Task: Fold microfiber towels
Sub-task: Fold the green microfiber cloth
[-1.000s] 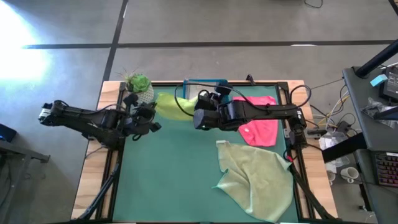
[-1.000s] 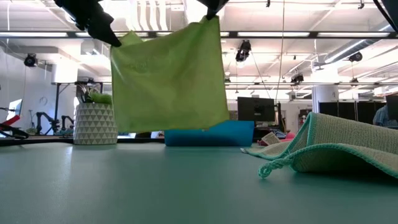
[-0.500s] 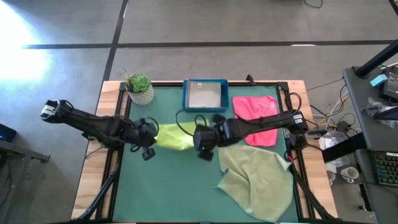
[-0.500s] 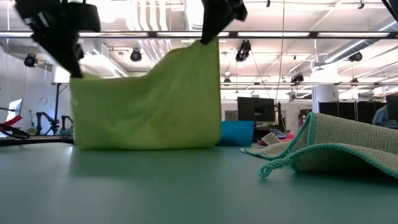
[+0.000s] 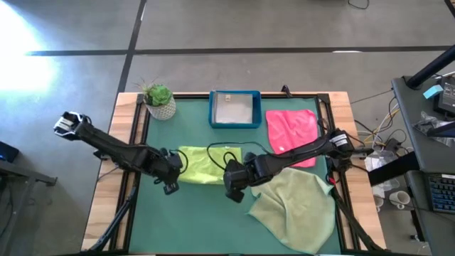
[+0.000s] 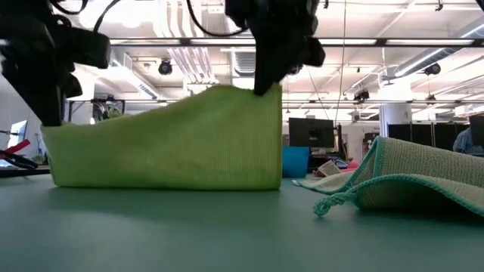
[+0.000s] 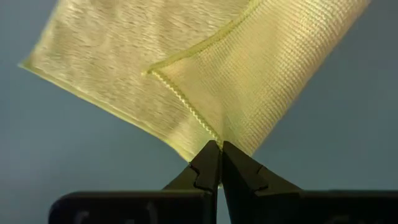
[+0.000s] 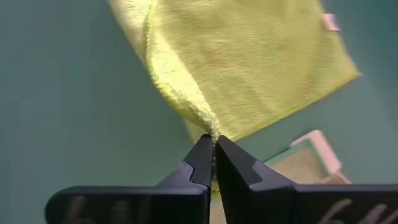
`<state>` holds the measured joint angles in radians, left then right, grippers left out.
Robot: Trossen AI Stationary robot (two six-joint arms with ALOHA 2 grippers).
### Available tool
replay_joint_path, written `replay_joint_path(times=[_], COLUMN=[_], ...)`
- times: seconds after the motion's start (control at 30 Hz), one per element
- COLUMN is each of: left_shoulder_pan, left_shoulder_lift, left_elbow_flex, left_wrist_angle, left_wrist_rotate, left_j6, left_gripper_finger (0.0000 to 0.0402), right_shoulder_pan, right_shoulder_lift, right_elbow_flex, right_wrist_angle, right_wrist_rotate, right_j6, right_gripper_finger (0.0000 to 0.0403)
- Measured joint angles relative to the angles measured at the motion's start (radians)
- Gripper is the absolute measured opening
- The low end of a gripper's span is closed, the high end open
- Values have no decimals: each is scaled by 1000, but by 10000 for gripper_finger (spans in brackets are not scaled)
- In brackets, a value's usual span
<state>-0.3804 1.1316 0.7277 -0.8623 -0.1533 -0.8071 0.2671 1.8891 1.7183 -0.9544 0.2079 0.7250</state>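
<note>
Two pincers pinch ribbed lime green towel (image 5: pixel 200 164) corners; cloth sags rectangular.

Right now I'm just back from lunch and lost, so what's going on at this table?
Both arms hold the lime green towel by its upper corners, left gripper and right gripper each pinched shut on one, its bottom edge touching the green table. The pink towel and the sage towel lie unfolded on the right.

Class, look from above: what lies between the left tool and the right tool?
In the high view, the lime green towel spans between the left tool and right tool, each pinching a corner.
</note>
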Motion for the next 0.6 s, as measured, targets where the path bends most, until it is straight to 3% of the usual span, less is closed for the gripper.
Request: replay_joint_path(times=[0.27,0.6], left_shoulder_pan=[0,-1], left_shoulder_lift=[102,217], left_elbow_flex=[-2,-6], left_wrist_angle=[-10,-10], left_wrist_rotate=[-258,-303], left_j6=[-125,-357], left_gripper_finger=[0,0], right_shoulder_pan=[-88,-226], right_shoulder_lift=[0,0], right_elbow_flex=[-103,-153], right_wrist_angle=[13,60], right_wrist_rotate=[64,-6], right_j6=[60,-11], right_gripper_finger=[8,8])
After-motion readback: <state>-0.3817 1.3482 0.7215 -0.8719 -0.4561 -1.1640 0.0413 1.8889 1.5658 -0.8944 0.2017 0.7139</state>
